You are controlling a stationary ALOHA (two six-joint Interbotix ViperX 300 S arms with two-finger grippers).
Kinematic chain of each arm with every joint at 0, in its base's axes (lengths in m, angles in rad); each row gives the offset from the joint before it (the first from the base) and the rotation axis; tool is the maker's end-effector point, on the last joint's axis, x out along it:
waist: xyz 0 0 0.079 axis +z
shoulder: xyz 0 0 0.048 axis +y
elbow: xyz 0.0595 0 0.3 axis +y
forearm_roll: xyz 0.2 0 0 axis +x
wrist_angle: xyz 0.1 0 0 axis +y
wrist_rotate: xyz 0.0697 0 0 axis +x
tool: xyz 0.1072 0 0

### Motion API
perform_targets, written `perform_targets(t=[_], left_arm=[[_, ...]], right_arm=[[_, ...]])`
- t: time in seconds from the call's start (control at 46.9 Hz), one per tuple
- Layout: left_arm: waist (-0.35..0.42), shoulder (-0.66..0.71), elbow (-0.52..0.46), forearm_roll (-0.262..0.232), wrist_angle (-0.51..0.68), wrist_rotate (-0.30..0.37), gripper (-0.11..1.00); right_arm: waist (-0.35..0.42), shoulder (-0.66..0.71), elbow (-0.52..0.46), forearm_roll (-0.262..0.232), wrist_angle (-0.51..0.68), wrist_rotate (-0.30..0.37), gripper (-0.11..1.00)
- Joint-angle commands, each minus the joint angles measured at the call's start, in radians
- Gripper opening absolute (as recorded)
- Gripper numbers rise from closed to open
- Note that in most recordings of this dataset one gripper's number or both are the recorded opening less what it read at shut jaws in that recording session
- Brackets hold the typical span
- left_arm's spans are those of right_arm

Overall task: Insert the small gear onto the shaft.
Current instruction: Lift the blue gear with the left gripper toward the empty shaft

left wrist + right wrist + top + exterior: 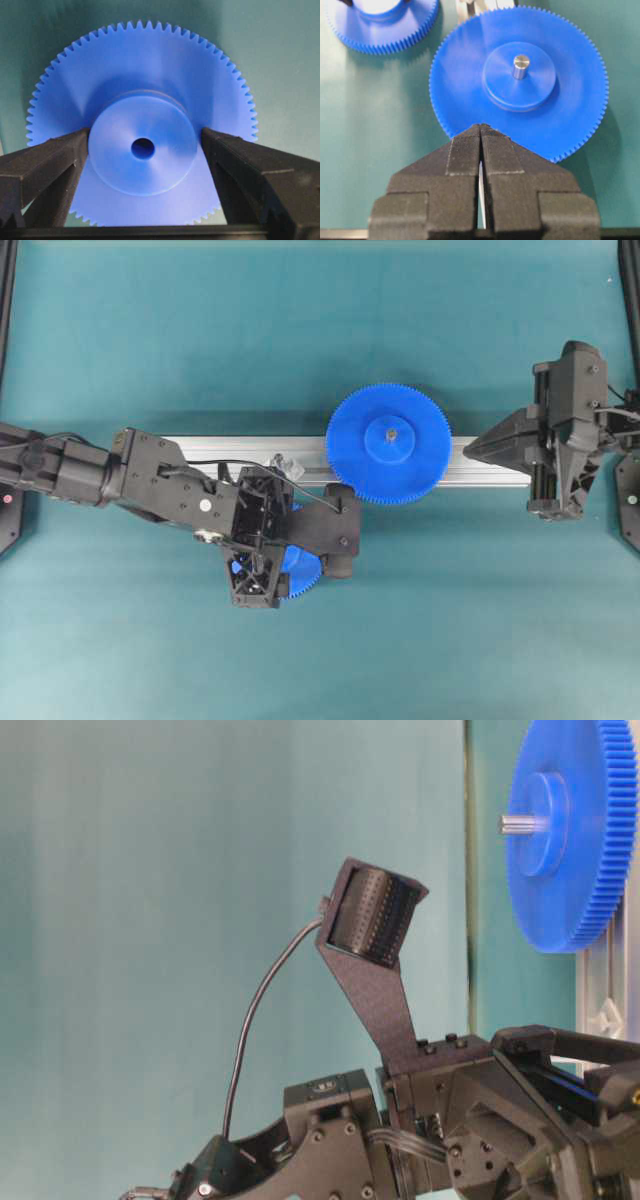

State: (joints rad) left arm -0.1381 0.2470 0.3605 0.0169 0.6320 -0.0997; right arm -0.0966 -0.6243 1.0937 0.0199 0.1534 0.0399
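Below the long ribbed aluminium bar (pixel 490 465) that crosses the green table (pixel 150 330) in the overhead view, the left gripper (pixel 268 570) hangs over the small gear (pixel 303 573), which lies flat at about seven o'clock from the larger blue gear (pixel 388 444). Its wrist camera shows the two fingers (pixel 45 160) spread wide, one on each side of the raised hub, right beside it but not visibly pressing; nothing is gripped yet. The shaft (pixel 287 466), a tiny clear-based pin, stands on the bar at about twelve o'clock from the small gear, partly hidden by the arm. The right gripper (pixel 480 131) waits near the bar's far end, fingers pressed together and holding nothing. Likely risks: an off-centre closing could slide or tilt the gear off the smooth hub, and the low arm could knock the little shaft.
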Motion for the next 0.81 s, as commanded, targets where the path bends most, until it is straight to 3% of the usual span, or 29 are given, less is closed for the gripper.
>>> perform_targets(t=[0.0, 0.576, 0.789], left_arm=[[-0.005, -0.015, 0.0, 0.002, -0.003, -0.002, 0.93], [-0.005, -0.015, -0.005, 0.002, -0.003, 0.0, 0.92], [-0.005, -0.018, -0.006, 0.002, 0.0, 0.002, 0.69]], right_arm=[[0.003, -0.003, -0.009, 0.0, -0.005, 0.002, 0.02], [0.008, -0.005, -0.011, 0.0, -0.005, 0.002, 0.02], [0.008, -0.003, -0.011, 0.0, -0.003, 0.002, 0.02]])
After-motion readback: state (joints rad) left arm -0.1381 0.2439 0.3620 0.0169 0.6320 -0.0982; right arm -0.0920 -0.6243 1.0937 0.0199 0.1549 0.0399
